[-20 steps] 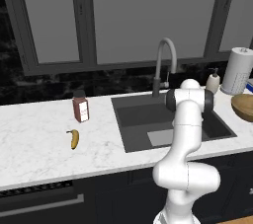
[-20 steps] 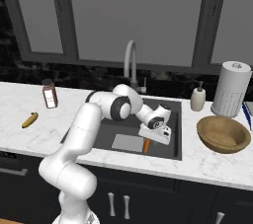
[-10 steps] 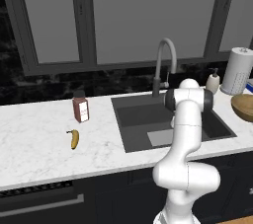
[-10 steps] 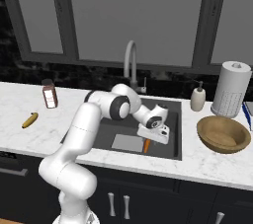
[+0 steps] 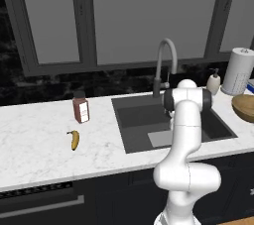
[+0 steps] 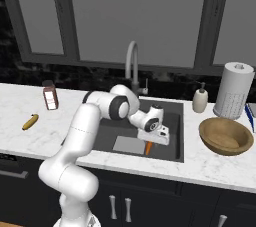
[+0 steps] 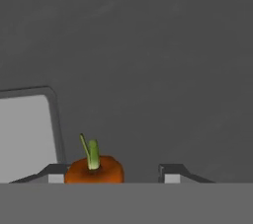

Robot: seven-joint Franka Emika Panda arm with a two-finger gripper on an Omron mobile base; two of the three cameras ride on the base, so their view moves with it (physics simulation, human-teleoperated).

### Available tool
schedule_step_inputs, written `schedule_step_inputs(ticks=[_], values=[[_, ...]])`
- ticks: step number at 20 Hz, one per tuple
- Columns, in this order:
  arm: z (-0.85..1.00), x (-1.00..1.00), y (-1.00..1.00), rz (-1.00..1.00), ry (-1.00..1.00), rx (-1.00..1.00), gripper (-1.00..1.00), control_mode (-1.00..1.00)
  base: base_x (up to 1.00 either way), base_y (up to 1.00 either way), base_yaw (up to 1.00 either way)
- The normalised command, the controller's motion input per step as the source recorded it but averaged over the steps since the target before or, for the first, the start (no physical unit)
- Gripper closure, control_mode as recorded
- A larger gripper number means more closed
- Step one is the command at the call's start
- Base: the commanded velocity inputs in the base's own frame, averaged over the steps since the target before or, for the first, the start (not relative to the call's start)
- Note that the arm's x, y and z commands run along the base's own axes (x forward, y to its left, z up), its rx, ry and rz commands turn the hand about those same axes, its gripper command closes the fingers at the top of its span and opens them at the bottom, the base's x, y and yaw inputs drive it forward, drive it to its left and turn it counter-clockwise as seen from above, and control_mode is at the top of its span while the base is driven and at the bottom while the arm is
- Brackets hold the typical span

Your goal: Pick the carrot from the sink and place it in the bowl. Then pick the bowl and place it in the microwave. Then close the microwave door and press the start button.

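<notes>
The carrot (image 6: 148, 147) lies on the floor of the dark sink (image 6: 172, 121), by its front wall. My gripper (image 6: 151, 140) reaches down right over it. In the hand view the carrot (image 7: 94, 168) shows its orange top and green stem between my fingertips (image 7: 173, 172). It sits close to the left tip, with a gap to the right one, so the gripper (image 7: 113, 173) is open around it. The wooden bowl (image 6: 226, 136) rests on the counter right of the sink; its edge also appears as the bowl (image 5: 244, 107). The microwave is out of view.
A gooseneck faucet (image 6: 131, 66) rises behind the sink. A soap bottle (image 6: 200, 98) and a paper towel roll (image 6: 233, 90) stand behind the bowl. Left of the sink lie a banana (image 6: 30, 121) and a small brown bottle (image 6: 49, 95). A light grey patch (image 7: 24, 134) marks the sink floor.
The hand has edged slightly left, closer over the carrot. The carrot and the bowl have not moved.
</notes>
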Motion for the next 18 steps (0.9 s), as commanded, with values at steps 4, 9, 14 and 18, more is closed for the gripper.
schedule_step_inputs(ticks=[4, 9, 14, 18], values=[[-0.53, -0.04, 0.07, 0.0, 0.0, -0.07, 1.0, -1.0, 0.0, 0.0, 0.0], [-0.2, -0.06, 0.0, 0.0, -0.02, 0.0, 1.0, -1.0, 0.0, 0.0, 0.0], [0.23, -0.03, -0.15, -0.01, -0.02, 0.0, 1.0, -1.0, 0.0, 0.0, 0.0], [0.6, 0.0, -0.16, -0.03, 0.0, 0.0, 1.0, -1.0, 0.0, 0.0, 0.0]])
